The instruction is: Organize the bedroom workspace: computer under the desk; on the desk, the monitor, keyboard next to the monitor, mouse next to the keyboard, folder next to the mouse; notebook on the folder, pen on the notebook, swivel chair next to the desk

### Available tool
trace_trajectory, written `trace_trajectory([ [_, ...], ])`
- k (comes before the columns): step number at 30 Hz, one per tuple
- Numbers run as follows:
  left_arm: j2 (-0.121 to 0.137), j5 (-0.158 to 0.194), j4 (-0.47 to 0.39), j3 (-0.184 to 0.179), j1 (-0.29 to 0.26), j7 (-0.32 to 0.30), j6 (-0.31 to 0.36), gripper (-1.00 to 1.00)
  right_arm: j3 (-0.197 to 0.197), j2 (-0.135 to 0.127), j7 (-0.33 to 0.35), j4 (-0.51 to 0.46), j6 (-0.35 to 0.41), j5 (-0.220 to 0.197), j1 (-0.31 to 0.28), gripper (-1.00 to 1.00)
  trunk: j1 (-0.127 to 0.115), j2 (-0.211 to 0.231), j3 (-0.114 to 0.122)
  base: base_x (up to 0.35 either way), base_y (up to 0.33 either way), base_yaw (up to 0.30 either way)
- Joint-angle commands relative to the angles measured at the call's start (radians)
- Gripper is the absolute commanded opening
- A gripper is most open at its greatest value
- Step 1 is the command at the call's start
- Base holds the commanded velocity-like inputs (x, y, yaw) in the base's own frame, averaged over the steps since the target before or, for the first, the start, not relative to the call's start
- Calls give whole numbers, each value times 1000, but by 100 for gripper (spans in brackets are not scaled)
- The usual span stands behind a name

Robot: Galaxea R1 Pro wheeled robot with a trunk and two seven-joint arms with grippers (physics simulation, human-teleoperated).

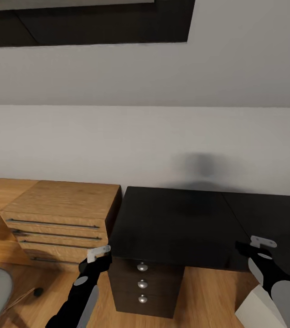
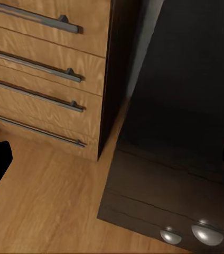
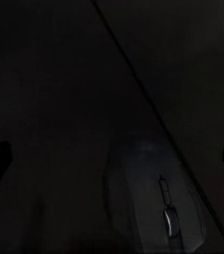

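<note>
- The mouse [image 3: 154, 203] lay on the black tabletop [image 1: 177, 223], directly under the right pincer [image 3: 112, 159], whose jaws were spread, apparently for grasping.
- The left pincer [image 2: 112, 169], also spread, hung empty beside the black drawer unit [image 1: 145, 284].

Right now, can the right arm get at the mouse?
Probably yes. The mouse lies on the black desk between the open right gripper's fingers, nothing in between.

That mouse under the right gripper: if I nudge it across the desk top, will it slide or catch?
Probably slides easily: the mouse is small and rounded, lying on the glossy black desk. Its curved shell may slip between fingers when pinched. It looks low and flat, so tipping seems unlikely.
</note>
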Motion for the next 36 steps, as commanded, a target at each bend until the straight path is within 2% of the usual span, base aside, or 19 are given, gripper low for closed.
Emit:
trace_trajectory([
  [1, 2, 25, -12, -2, 0, 8, 6, 100, -1, -1, -2, -1, 9, -3, -1, 100, 4, -8, -4, 1, 0, 0],
  [5, 16, 73, -71, -2, 19, 8, 41, 100, -2, -8, -2, 0, 28, -3, -1, 100, 19, -36, -17, 0, 0, 0],
  [10, 26, 91, -142, -2, 48, 8, 96, 100, -2, -16, -3, 0, 34, -4, -1, 100, 39, -71, -33, 0, 0, 0],
  [11, 29, 96, -190, -3, 70, 8, 123, 100, -2, -19, -3, 0, 36, -4, -1, 100, 42, -78, -36, 0, 0, 0],
  [20, 31, 100, -240, -3, 92, 7, 142, 100, -2, -21, -3, 0, 38, -5, -1, 100, 77, -141, -64, 0, 0, 0],
  [36, 32, 100, -244, -3, 94, 8, 144, 100, -2, -21, -2, 0, 49, -6, -1, 100, 134, -246, -111, 0, 0, 0],
])
